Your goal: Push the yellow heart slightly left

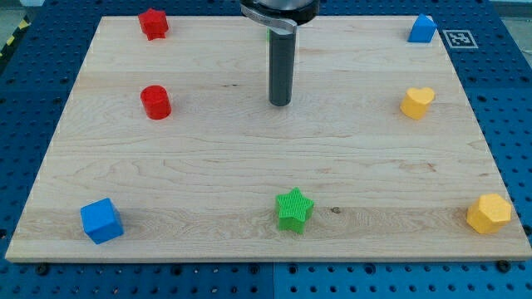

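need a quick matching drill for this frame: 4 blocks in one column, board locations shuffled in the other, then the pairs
Blocks:
1. yellow heart
2. green star
3. red cylinder
4. blue cube

Places:
A. view's bottom-left corner
B. view's right side, upper half
C. view's left side, left of my tip
D. view's bottom edge, near the middle

Pairs: 1-B, 2-D, 3-C, 4-A

Wooden board (249,166) on a blue pegboard table (25,75). Red star block (153,23) at 11 o'clock, red cylinder (155,102) at 9, blue cube (101,220) at 8, green star (293,208) at 6, yellow hexagon block (489,213) at 4, blue block (422,29) at 1.
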Controlling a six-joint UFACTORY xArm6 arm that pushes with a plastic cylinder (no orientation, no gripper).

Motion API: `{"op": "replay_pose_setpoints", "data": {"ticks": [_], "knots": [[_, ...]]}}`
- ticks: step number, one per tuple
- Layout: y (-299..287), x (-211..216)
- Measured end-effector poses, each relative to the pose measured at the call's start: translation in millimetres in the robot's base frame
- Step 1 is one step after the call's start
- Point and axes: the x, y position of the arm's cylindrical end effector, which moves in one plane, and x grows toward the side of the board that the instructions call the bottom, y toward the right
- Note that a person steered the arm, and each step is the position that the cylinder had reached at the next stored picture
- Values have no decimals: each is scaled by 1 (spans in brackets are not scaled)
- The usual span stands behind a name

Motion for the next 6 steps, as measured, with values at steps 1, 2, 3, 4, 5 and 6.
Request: {"op": "replay_pose_setpoints", "data": {"ticks": [1,2,3,4,5,6], "knots": [[2,0],[34,12],[60,38],[136,65],[222,84],[258,92]]}}
